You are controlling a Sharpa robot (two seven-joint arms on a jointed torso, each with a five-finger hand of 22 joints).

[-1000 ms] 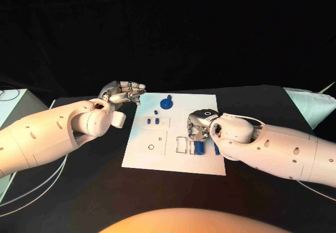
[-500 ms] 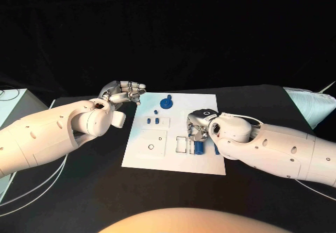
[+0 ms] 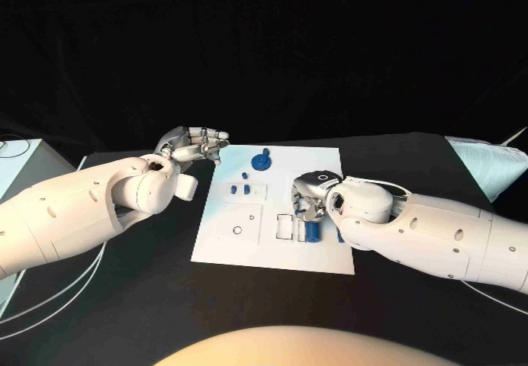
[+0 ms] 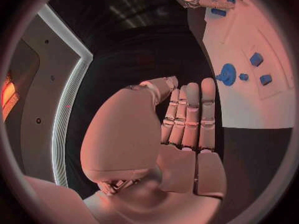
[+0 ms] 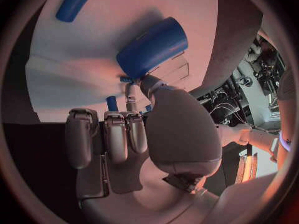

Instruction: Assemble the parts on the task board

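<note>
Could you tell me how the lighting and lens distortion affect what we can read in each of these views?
Head view: backdrop black, task board bright and legible. Left wrist view: fisheye bends the board's edge; pinkish light on the left hand. Right wrist view: the big blue cylinder looms large and soft; a shadow falls beneath it by the right hand.

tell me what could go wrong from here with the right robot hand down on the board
The right robot hand works low over the task board, close to the blue cylinder, and could knock it over. Its arm hides part of the board from the head view, so a misplacement might go unseen. The left robot hand hangs beside the board, not steadying it.
</note>
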